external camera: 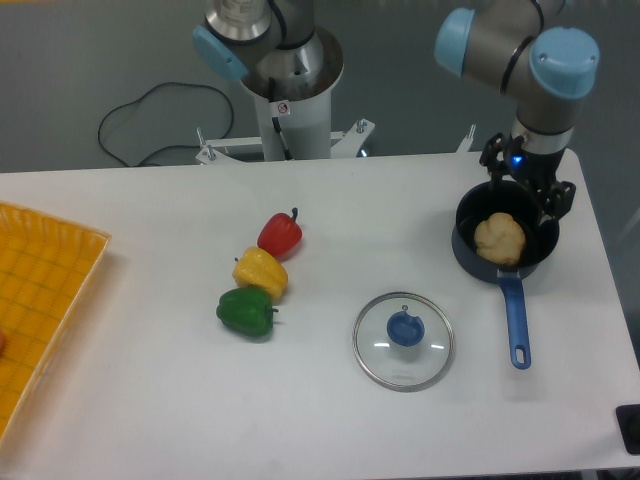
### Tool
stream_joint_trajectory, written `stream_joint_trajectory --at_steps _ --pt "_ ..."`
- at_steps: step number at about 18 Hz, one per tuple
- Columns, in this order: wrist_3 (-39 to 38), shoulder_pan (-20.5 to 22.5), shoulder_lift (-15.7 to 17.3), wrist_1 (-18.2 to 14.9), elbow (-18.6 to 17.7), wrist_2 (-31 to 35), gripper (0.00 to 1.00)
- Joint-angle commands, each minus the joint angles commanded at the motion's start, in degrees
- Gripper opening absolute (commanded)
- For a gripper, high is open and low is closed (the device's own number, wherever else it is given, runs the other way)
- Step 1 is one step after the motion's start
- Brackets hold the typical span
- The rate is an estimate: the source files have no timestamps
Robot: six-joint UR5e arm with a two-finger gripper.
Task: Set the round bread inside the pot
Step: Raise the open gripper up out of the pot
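The round bread, a golden-tan lumpy bun, lies inside the pot, a dark saucepan at the right of the table with its blue handle pointing toward the front edge. My gripper hangs just above the pot's far rim, open, with nothing between its fingers and a gap between it and the bread.
A glass lid with a blue knob lies front-left of the pot. Red, yellow and green peppers sit in a row mid-table. A yellow tray is at the left edge. The arm's base stands behind.
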Motion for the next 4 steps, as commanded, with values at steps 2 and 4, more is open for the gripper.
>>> stream_joint_trajectory --at_steps 2,4 --pt "-0.62 -0.79 0.09 -0.54 0.18 0.17 1.0" --pt "-0.7 -1.5 0.0 -0.45 0.18 0.17 1.0"
